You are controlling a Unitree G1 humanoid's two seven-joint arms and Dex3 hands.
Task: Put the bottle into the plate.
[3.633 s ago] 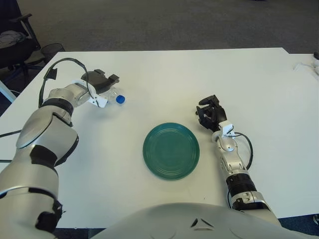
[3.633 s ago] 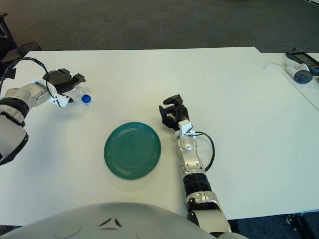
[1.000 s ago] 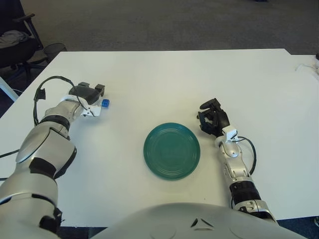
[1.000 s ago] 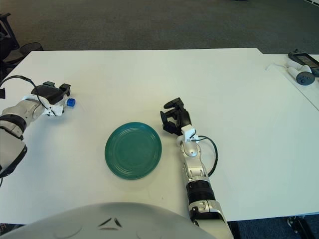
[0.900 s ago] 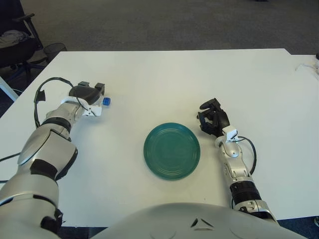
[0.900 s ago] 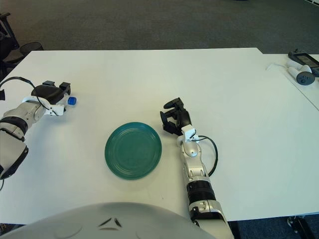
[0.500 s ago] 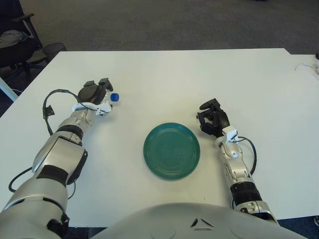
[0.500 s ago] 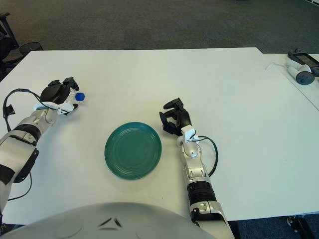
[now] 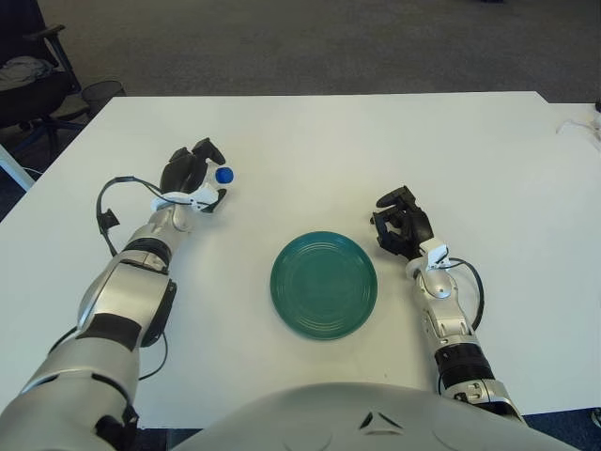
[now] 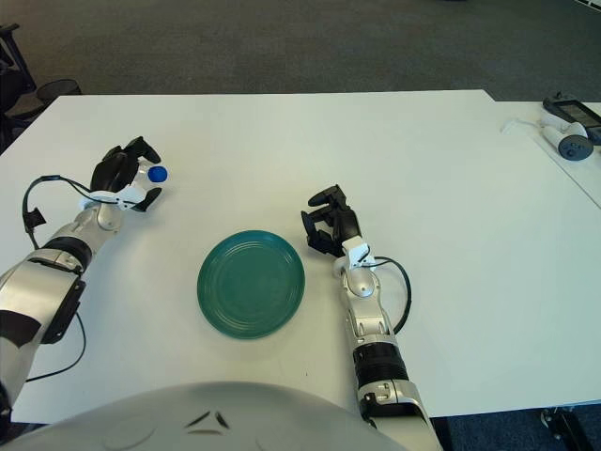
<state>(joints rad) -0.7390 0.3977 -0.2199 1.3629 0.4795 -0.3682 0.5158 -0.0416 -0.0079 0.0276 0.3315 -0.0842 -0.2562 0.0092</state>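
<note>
Blue-capped bottle point(image 9: 218, 178) left of green plate point(image 9: 324, 286)

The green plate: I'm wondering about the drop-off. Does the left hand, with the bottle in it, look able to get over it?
Probably yes. The left hand grips the bottle to the left of the green plate, with only bare white table between them. The right hand shows beside the plate's right edge.

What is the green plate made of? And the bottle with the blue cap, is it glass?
The plate looks like glazed ceramic or hard plastic: its teal surface is smooth with fine rings and a soft sheen. The bottle in the left hand is mostly hidden; only its blue cap shows, probably plastic. Whether the body is glass, I can't tell. The right hand shows right of the plate.
</note>
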